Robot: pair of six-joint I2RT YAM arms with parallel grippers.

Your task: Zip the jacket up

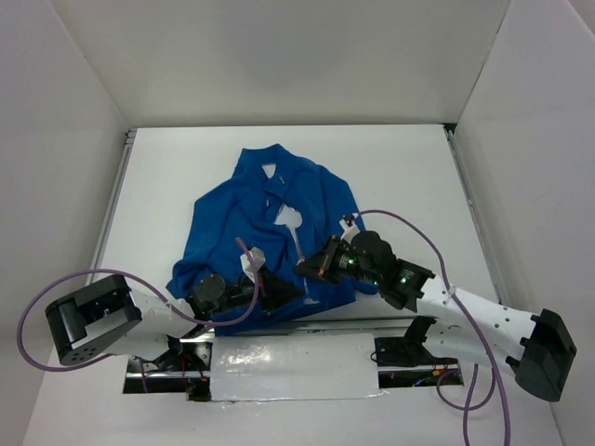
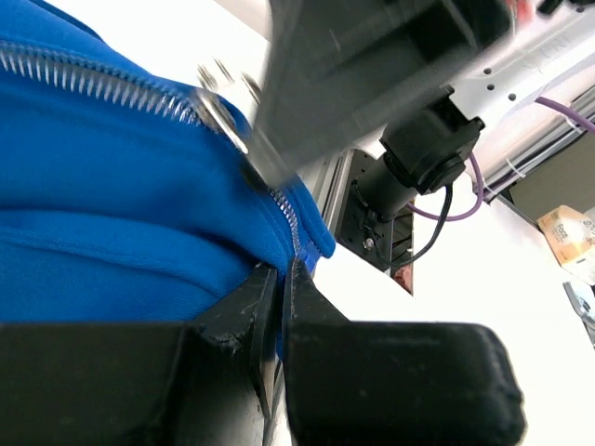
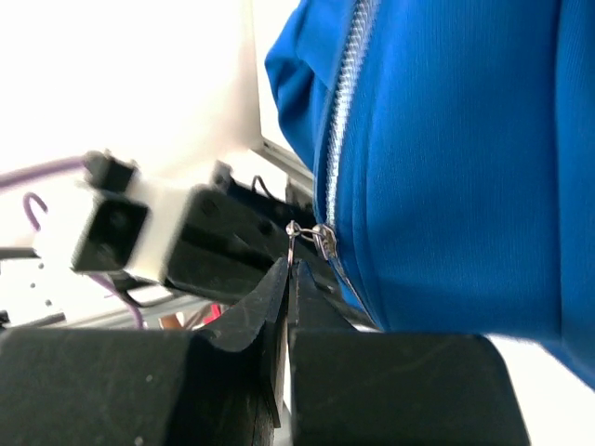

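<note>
Two grippers are mine, and both are shut tight. My right gripper [image 3: 286,268] has its fingers pressed together on the zipper pull [image 3: 293,234]. That is the little metal ring that sticks out at their tips. My left gripper [image 2: 279,277] is clamped on the jacket [image 2: 112,195]. A bit of its blue bottom edge is squeezed between the two black fingers [image 2: 232,316].

My two grippers are very close to each other. The left one holds the cloth just near of the pull, and the right one comes in from the right side.

Next to the pull is the zipper [image 2: 93,82]. Its shiny silver teeth run away across the blue cloth, toward the far end of the jacket. The pull is low down, close to the bottom edge.

Seen from above, the jacket lies in the middle of the white table [image 1: 400,177], and it is a bit crumpled. Its bottom edge is at the near side, close to my arms. Its collar [image 1: 270,160] points to the far side. Some white lining [image 1: 290,216] shows in the middle of the front.

A purple cable [image 1: 37,325] makes a big loop by my left arm. White walls [image 1: 279,56] stand around the table.
</note>
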